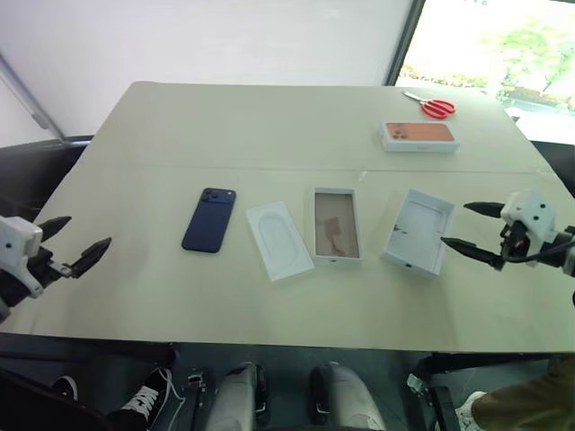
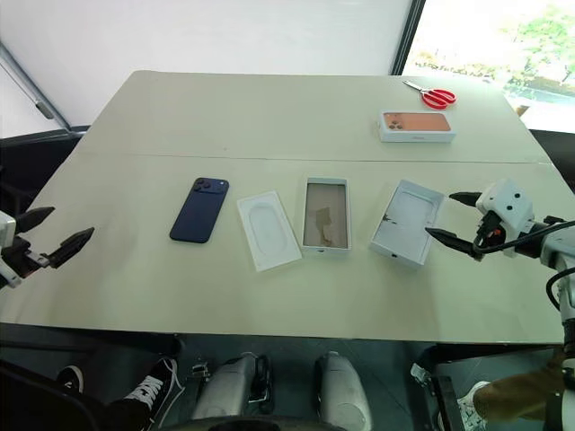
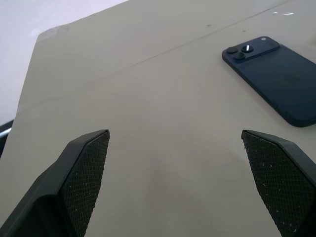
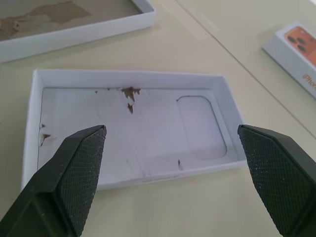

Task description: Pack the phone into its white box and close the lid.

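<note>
Two grippers, left (image 1: 70, 245) and right (image 1: 473, 226), spread wide, empty, hovering at table edges. Slim dark navy-blue smartphone (image 1: 209, 219) lies back-up, camera cluster at far corner, left of thin white insert (image 1: 279, 240). Shallow white box base with brown bottom (image 1: 337, 224) sits mid-row; plain-white-inside lid (image 1: 419, 231) just off right gripper. Risks: flat phone hard to pinch, may skid; insert mistaken for base.
</note>
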{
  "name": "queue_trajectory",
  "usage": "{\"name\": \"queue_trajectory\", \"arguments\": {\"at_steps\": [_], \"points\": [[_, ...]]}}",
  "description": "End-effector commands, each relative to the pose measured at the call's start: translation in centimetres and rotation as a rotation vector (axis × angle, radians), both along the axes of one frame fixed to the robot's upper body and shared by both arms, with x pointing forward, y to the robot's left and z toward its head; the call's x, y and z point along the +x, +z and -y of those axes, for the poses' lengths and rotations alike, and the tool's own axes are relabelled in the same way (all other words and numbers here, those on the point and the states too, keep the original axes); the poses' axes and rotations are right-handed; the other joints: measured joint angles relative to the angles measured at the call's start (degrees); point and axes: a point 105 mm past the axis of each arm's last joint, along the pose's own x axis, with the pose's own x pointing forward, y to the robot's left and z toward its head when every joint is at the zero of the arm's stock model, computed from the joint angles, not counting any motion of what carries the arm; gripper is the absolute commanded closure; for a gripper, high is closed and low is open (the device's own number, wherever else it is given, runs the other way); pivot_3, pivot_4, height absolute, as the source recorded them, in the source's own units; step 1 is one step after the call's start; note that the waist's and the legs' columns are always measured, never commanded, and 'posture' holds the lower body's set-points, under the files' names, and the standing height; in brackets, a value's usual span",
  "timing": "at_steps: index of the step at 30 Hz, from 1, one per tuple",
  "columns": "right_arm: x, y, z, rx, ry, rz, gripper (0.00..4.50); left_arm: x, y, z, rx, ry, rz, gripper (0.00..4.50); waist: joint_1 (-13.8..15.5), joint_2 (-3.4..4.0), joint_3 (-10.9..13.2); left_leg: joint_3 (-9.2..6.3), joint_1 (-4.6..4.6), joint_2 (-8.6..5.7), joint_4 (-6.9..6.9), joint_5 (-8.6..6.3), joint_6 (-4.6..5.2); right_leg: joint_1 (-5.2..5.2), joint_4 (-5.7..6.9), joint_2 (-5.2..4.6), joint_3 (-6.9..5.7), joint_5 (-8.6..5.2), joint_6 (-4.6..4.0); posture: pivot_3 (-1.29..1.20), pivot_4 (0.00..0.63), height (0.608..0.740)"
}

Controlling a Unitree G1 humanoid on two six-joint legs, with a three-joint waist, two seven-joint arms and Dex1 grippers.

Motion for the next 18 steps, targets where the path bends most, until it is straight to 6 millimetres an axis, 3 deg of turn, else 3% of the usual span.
{"name": "queue_trajectory", "arguments": {"at_steps": [1, 6, 18], "points": [[-0.2, 1.4, 0.4, -0.012, -0.008, 0.049, 0.04, -0.4, 1.1, 0.1, -0.006, -0.01, 0.045, 0.0, 0.0, 0.01, 0.0, 0.0, 0.0, 0.0, 0.0, 0.0, 0.0, 0.0, 0.0, 0.0, 0.01, 0.0, 0.0, 0.0, 0.15, 0.74], [-0.3, 1.4, 1.2, -0.014, -0.046, 0.051, 0.04, 0.0, 0.6, 1.1, 0.018, -0.015, 0.045, 0.0, 0.0, 0.04, 0.0, 0.0, 0.0, 0.0, -0.02, 0.0, 0.0, -0.01, 0.0, 0.0, 0.02, 0.0, 0.0, 0.0, 0.15, 0.74], [-0.7, 1.0, 0.4, 0.029, -0.04, 0.032, 0.04, 0.6, 0.7, 1.3, -0.005, -0.015, 0.049, 0.0, 0.0, 0.05, 0.0, 0.01, 0.0, 0.0, -0.02, 0.0, 0.0, -0.01, 0.0, 0.0, 0.02, 0.0, 0.0, 0.0, 0.15, 0.74]]}}
